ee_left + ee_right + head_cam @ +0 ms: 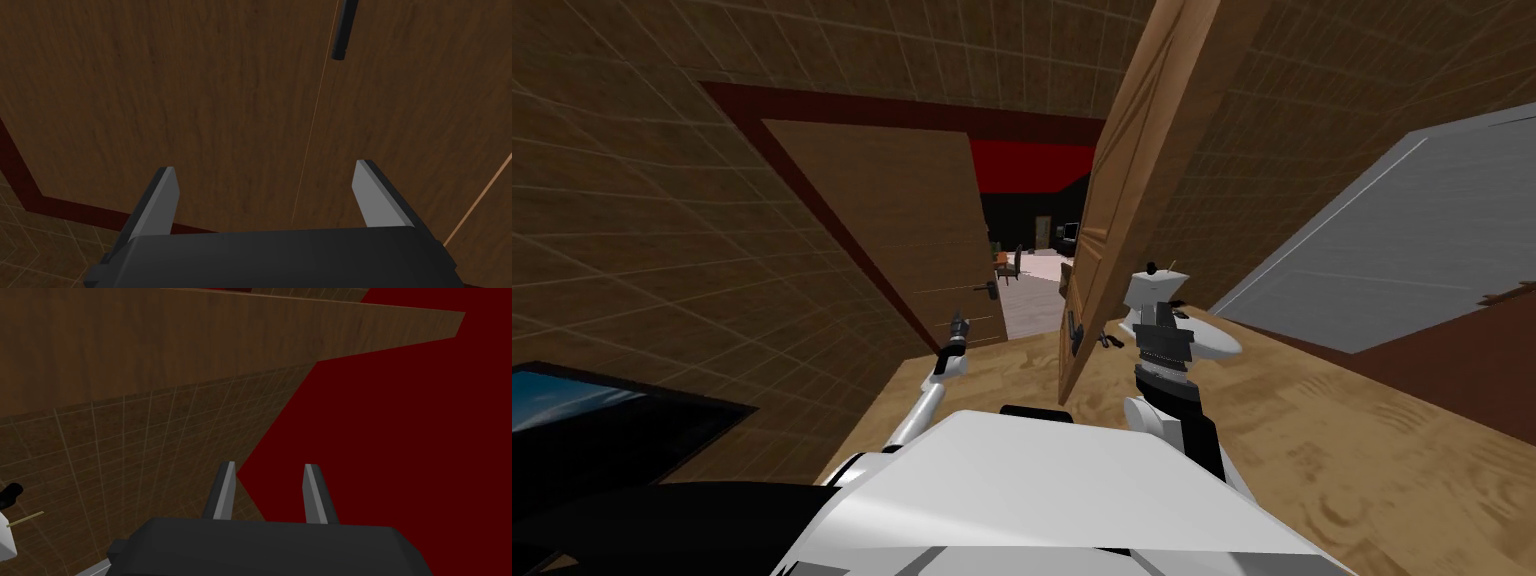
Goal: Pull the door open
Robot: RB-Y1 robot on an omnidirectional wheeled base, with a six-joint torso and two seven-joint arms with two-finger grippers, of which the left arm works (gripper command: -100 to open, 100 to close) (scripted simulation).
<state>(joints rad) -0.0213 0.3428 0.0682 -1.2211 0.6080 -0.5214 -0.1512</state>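
Count: two door leaves, two dark lever handles, my two grippers.

- Left gripper [266, 166]: fingers spread wide, nothing between. Faces flat brown left door leaf [882, 220], which is set in dark red frame [862, 112].
- Left leaf handle [342, 30]: ahead of my fingertips, well clear.
- Right door leaf [1132, 170]: swung toward me, seen edge-on. Right leaf handle [1077, 335] sits low on it.
- Right gripper [269, 464]: right of that leaf, aimed upward. Fingers at narrow gap, holding nothing.

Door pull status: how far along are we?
Done: the panelled brown wooden door stands swung well towards me, room visible past it. In hand: left claw open, empty, facing the flat brown door leaf, short of its dark bar handle. Left: probably little, unless that leaf must open too.
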